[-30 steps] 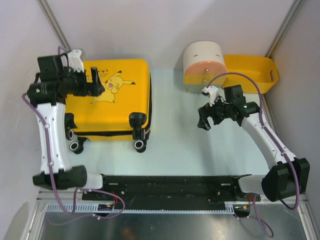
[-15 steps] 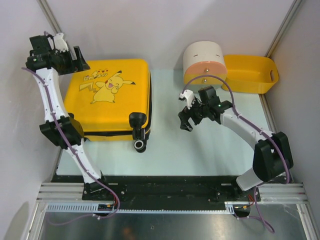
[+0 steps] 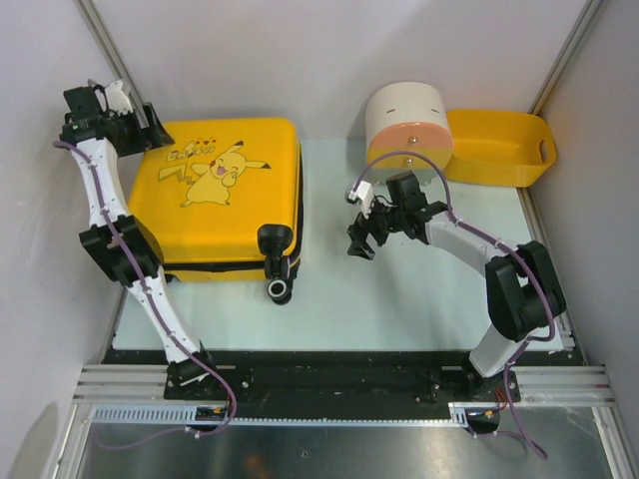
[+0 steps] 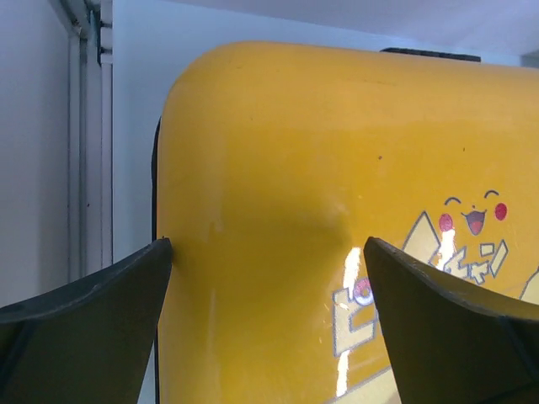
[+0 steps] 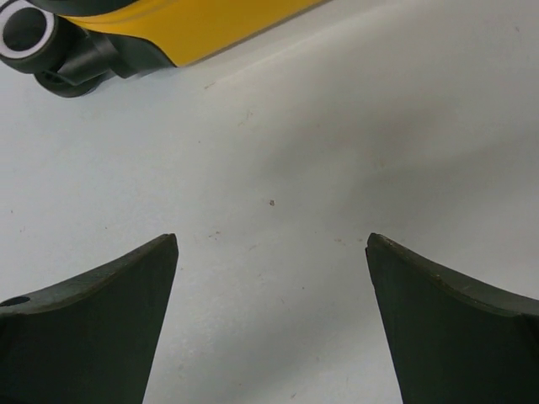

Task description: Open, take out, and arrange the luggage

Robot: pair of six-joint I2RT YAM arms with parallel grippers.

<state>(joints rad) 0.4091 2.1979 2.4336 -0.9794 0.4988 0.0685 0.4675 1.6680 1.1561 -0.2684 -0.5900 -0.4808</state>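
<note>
My left pincer (image 3: pixel 150 125) hangs at the 11 o'clock corner of the luggage (image 3: pixel 225 200). Its jaws are spread as wide as they go and there is nothing between them. Through my left wrist camera I see my left fingers (image 4: pixel 93 320) framing that rounded yellow corner, one on each side. I cannot tell whether the tips touch the shell.

The luggage lies flat and shut on the table (image 3: pixel 399 289), at about 10 o'clock from the table's middle. Its cartoon print faces up. Its black wheels (image 3: pixel 279 289) point to 6 o'clock, toward my bases.

My right pincer (image 3: pixel 361 243) sits out at 3 o'clock from the luggage, apart from it, over the middle of the table. Those jaws are also stretched fully wide and hold nothing. My right wrist camera shows only bare pale table between my right fingers (image 5: pixel 455 328). One wheel and a strip of yellow shell sit at 11 o'clock in that view.

A round cream-and-pink box (image 3: pixel 407 125) stands at 1 o'clock from the table's middle, near my right pincer and beyond it. A yellow basket (image 3: pixel 499 168) lies just beside that box at its 3 o'clock, against the far right corner.
</note>
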